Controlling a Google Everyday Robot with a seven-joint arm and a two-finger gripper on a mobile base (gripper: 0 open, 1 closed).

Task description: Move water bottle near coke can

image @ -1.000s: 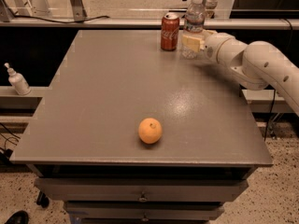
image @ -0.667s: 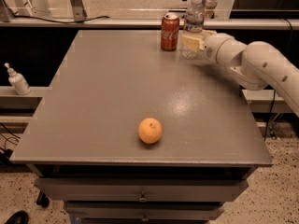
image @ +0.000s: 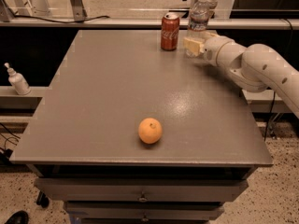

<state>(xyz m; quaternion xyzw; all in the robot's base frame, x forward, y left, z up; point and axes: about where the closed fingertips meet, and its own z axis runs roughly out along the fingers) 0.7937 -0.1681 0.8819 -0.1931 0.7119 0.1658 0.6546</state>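
We saw the tall clear plastic water bottle (image: 199, 14) upright just beside the red coke can (image: 170, 31). The pale gripper (image: 194, 45) sat against its base; we couldn't tell whether it held it.

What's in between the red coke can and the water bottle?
Nothing, only a thin strip of bare gray table in the camera view. The coke can and water bottle stand apart, and the gripper is at the bottle's lower part.

Red coke can (image: 170, 31), clear water bottle (image: 198, 18), label perhaps bluish, cream tool (image: 194, 45) at its base, orange fruit (image: 150, 130), grey tabletop (image: 117, 87)
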